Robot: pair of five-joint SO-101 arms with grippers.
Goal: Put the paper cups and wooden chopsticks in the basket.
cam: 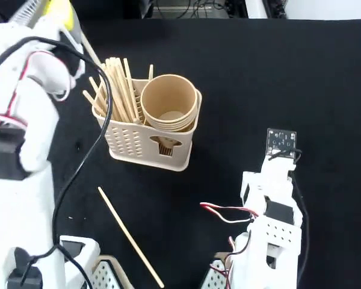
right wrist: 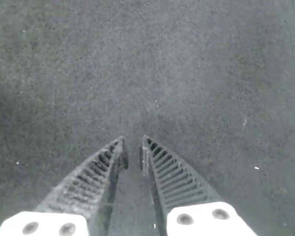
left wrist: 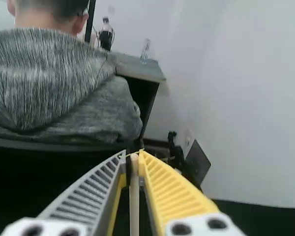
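Note:
A cream slotted basket (cam: 145,149) stands left of the table's middle. It holds a bundle of wooden chopsticks (cam: 115,87) and stacked paper cups (cam: 169,102). One more chopstick (cam: 130,237) lies loose on the black cloth in front of the basket. My left gripper (left wrist: 132,156) is raised high at the far left, behind the basket, and is shut on a single chopstick (left wrist: 134,196) that runs between its fingers. The same stick (cam: 91,53) slants down toward the bundle. My right gripper (right wrist: 132,147) hangs low over bare cloth, slightly open with nothing in it.
The right arm (cam: 274,217) is folded at the front right, its wires looping toward the middle. The left arm's white body (cam: 21,150) and black cable fill the left edge. Bare black cloth (cam: 277,72) spreads right of and behind the basket.

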